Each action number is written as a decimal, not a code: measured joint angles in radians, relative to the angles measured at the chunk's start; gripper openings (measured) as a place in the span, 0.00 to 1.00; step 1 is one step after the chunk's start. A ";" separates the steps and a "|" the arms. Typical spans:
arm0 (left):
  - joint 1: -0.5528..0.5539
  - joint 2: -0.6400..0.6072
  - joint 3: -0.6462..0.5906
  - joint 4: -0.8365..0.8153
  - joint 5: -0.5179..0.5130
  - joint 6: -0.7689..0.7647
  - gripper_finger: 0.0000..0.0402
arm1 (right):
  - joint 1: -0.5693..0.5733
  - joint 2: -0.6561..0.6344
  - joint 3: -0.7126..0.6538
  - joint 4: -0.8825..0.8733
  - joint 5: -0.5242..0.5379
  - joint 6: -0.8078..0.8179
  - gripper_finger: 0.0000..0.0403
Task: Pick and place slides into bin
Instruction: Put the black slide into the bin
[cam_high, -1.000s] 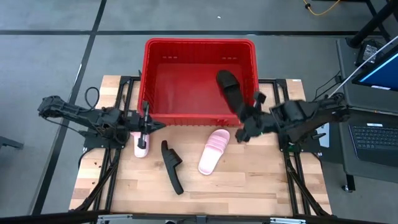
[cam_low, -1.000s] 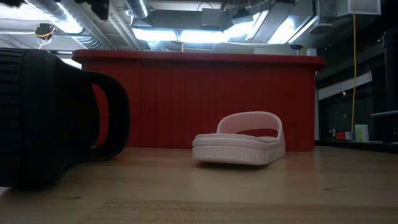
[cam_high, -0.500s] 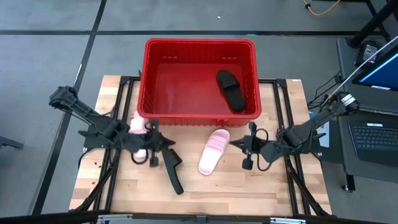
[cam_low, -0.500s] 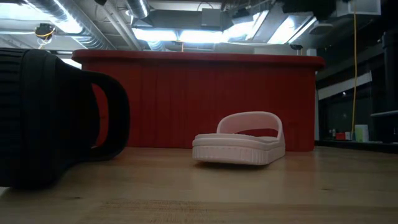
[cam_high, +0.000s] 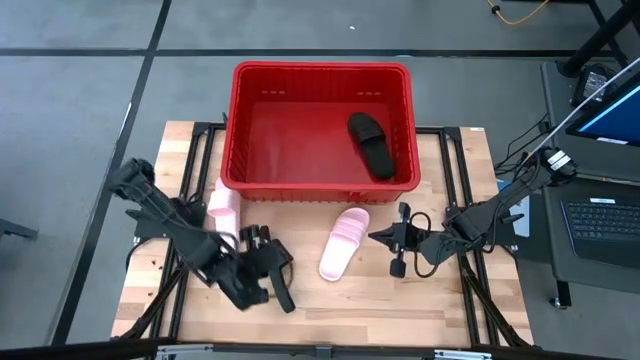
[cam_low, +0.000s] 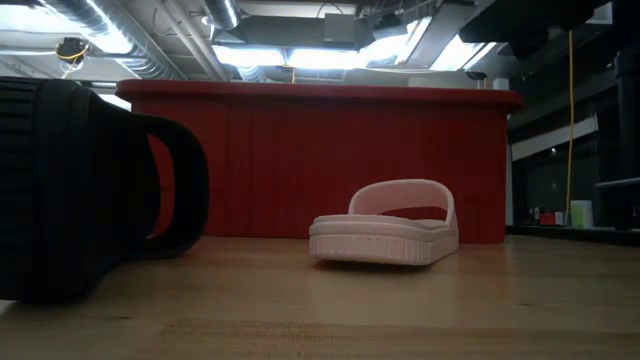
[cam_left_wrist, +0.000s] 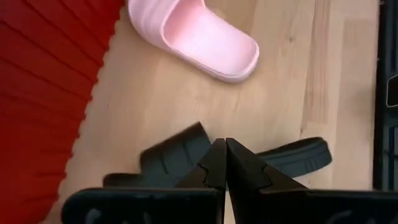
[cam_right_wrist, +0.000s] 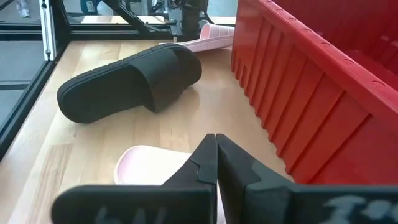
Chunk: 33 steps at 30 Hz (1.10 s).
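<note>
The red bin (cam_high: 322, 128) sits at the far middle of the wooden table (cam_high: 420, 290), and one black slide (cam_high: 371, 145) already lies inside it, toward its right wall. Three slides are out on the table in front of the bin: a pink slide (cam_high: 344, 243) lies flat near the middle, a second pink slide (cam_high: 223, 210) lies just beside the bin's front left corner, and a second black slide (cam_high: 277, 270) rests on its edge between them, closer to the front. The left gripper (cam_high: 262, 268) hangs right over this black slide with its fingers pressed together and nothing between them; in the left wrist view the closed fingertips (cam_left_wrist: 222, 163) sit above the slide's dark strap, though whether they touch it is hard to judge. The right gripper (cam_high: 398, 243) is low over the table just to the right of the middle pink slide, its fingers likewise pressed together and empty; its wrist view shows the pink slide just beyond the fingers, the tipped black slide farther off and the bin's ribbed wall alongside. From table height the black slide (cam_low: 90, 190) fills the left foreground and hides part of the bin's front wall (cam_low: 320, 160), with the pink slide (cam_low: 385, 235) in front of that wall. A laptop (cam_high: 600, 215) stands on a side desk to the right of the table.
</note>
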 joint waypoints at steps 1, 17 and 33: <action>-0.004 0.033 0.034 -0.033 0.000 -0.014 0.00 | 0.000 0.000 0.000 0.000 -0.001 0.000 0.02; -0.001 0.361 0.367 -0.434 0.095 -0.190 0.01 | 0.000 0.054 0.000 -0.008 -0.039 0.076 0.02; 0.033 0.395 0.452 -0.444 0.062 -0.059 0.01 | -0.001 0.153 0.000 0.014 -0.037 0.077 0.02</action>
